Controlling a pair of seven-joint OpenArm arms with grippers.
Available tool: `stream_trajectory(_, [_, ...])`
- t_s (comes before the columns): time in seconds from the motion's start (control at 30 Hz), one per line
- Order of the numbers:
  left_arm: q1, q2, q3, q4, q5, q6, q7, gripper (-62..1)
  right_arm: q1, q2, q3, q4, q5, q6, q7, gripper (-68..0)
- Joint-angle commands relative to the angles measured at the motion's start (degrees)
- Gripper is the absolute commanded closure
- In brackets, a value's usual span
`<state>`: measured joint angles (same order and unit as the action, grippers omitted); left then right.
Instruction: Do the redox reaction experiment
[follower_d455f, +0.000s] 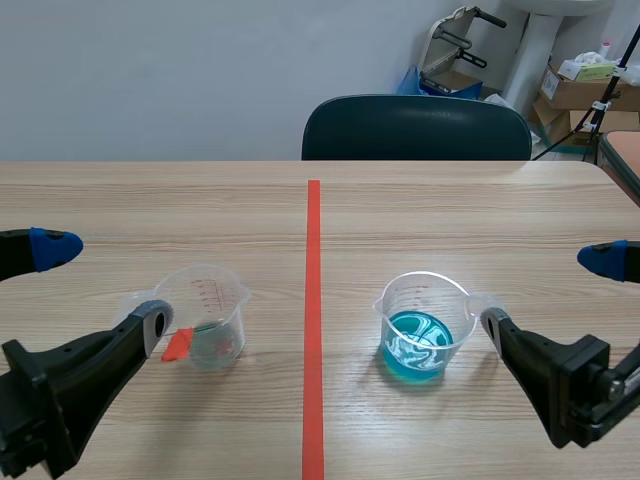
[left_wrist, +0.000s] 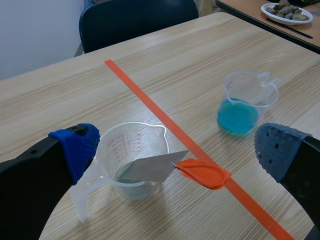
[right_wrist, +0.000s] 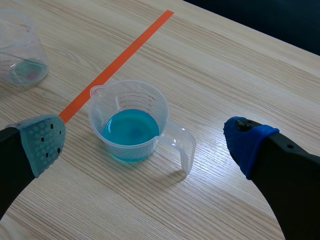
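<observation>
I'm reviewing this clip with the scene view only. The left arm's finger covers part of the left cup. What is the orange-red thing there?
Observer: The left wrist view shows a flat grey metal sheet leaning tilted inside the left cup. The orange piece sits at its upper end, outside the rim.
Operator: And the blue cup's handle? My view hides most of it.
Observer: In the right wrist view the handle of the blue cup points back toward the open right gripper, and neither finger touches it.
</observation>
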<state>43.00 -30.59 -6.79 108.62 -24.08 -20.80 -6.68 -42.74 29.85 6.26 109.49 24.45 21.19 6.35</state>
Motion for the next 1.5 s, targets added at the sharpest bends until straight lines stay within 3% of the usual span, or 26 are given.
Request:
stream_trajectory(0.0, [0.0, 0.4, -0.3, 1.1, -0.3, 0.1, -0.8, -62.3, 0.0, 0.0, 0.5, 0.8, 0.2, -0.2, 1.0, -67.9])
stream_trajectory(0.7, [0.0, 0.4, -0.3, 1.1, -0.8, 0.8, 0.4, -62.3, 0.0, 0.0, 0.5, 0.8, 0.2, -0.2, 1.0, -67.9])
stream_trajectory(0.87, [2.4, 0.3, -0.4, 1.2, -3.8, 5.4, 0.2, -62.3, 0.0, 0.0, 0.5, 0.8, 0.2, -0.2, 1.0, -67.9])
stream_trajectory(1.07, [9.9, 0.1, -0.4, 1.5, -3.8, 10.2, -3.4, -62.3, 0.0, 0.0, 0.5, 0.8, 0.2, -0.2, 1.5, -67.9])
stream_trajectory(1.3, [18.3, 0.1, -0.4, 6.1, 0.2, 18.4, -3.8, -62.3, 0.0, 0.0, 0.5, 0.8, -0.1, -0.2, 3.1, -67.9])
stream_trajectory(1.47, [22.1, 0.1, -0.4, 10.5, 2.7, 20.9, -1.9, -62.3, 0.2, 0.0, 0.5, 0.8, -2.3, -0.1, 5.0, -67.9])
